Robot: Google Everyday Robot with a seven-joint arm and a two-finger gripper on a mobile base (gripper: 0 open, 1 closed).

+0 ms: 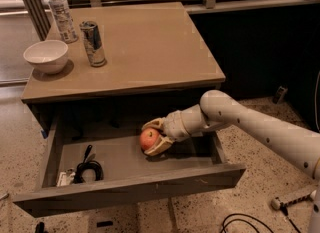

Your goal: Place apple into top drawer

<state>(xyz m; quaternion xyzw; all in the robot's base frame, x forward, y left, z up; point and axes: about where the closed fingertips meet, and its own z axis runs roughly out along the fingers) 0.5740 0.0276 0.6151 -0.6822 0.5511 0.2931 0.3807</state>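
The top drawer (130,187) is pulled open under the wooden table. The red-orange apple (149,139) is inside it, right of the middle, low over or on the drawer floor. My gripper (154,137) reaches in from the right on a white arm and is shut on the apple, one finger above it and one below.
A coiled black cable (87,168) and a small white item lie at the drawer's left end. On the tabletop (150,52) stand a white bowl (46,56), a drink can (93,43) and a water bottle (62,12). Cables lie on the floor at lower right.
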